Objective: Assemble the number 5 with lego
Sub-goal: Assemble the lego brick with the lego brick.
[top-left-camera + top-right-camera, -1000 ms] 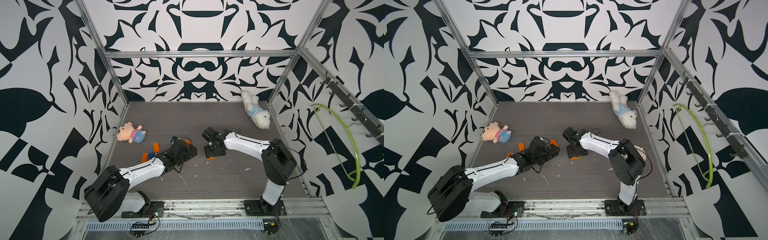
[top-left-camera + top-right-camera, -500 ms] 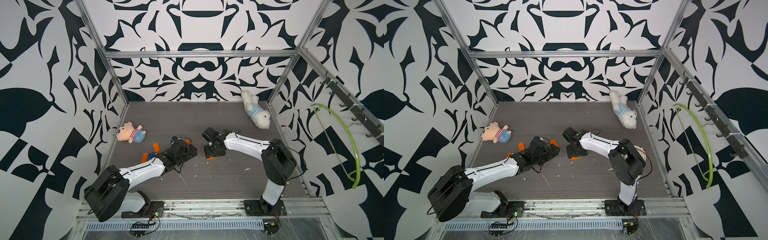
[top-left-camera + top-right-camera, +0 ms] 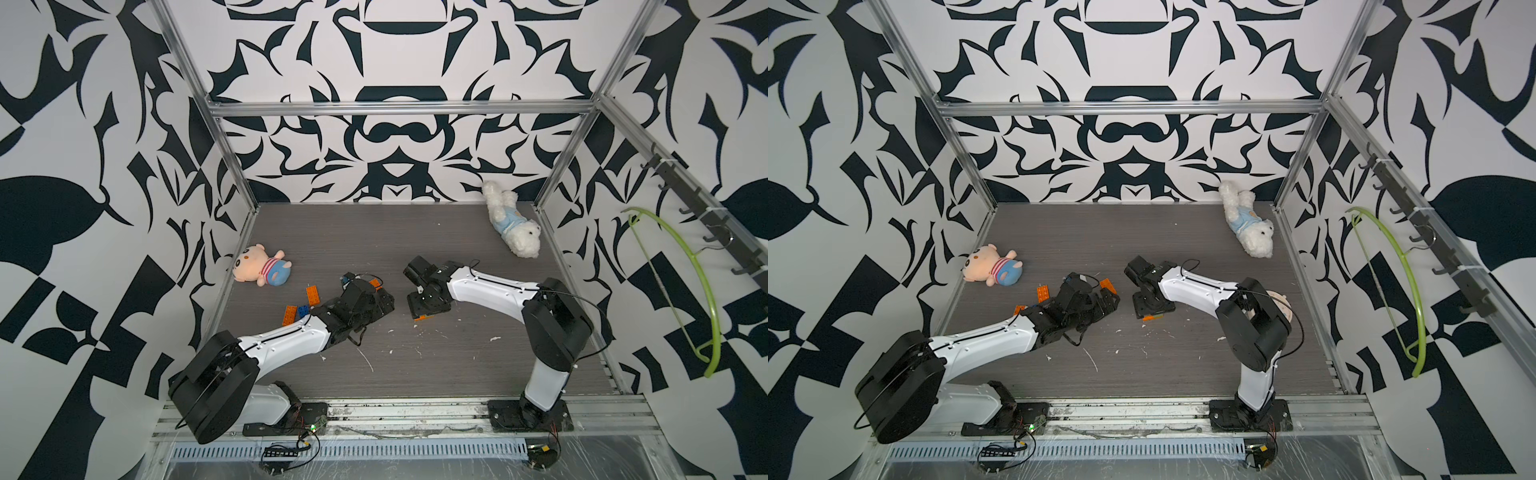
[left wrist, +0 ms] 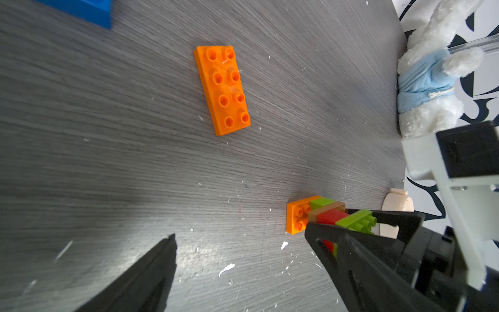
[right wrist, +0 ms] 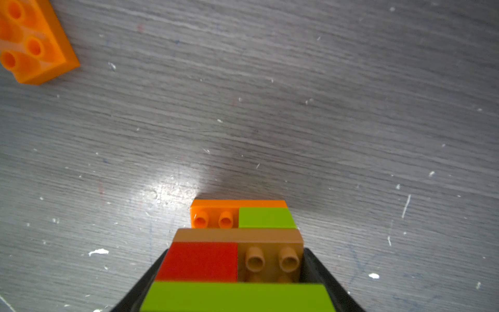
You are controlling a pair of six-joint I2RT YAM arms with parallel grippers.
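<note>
Pointing down at the desk (image 3: 374,232), the right hand (image 5: 235,270) pinches a brick stack (image 5: 243,243), one black finger (image 5: 151,278) on either side of it. The right wrist view shows the stack stepped. An orange brick sits at the far end with two studs bare and a lime green square covering its other half. Next comes a tan brick, half covered by a red square, and a lime green oblong lies nearest the camera. The orange end appears to rest on the desk. In both top views only an orange sliver (image 3: 424,317) shows under the hand, near the middle of the desk.

Beside it, the left hand (image 3: 384,301) lies low over the desk with its fingers spread wide and nothing between them, aimed toward the right hand. An orange oblong brick (image 4: 221,89) with eight studs lies flat on the desk ahead of it, apart from the stack.

More lego lies loose behind the left arm. In a top view these are another orange oblong (image 3: 313,296), a blue brick (image 3: 303,309) and an orange brick (image 3: 289,314) touching it.

A pink plush toy (image 3: 262,270) lies by the left wall and a white plush dog (image 3: 513,224) in the far right corner. White specks dot the desk.
</note>
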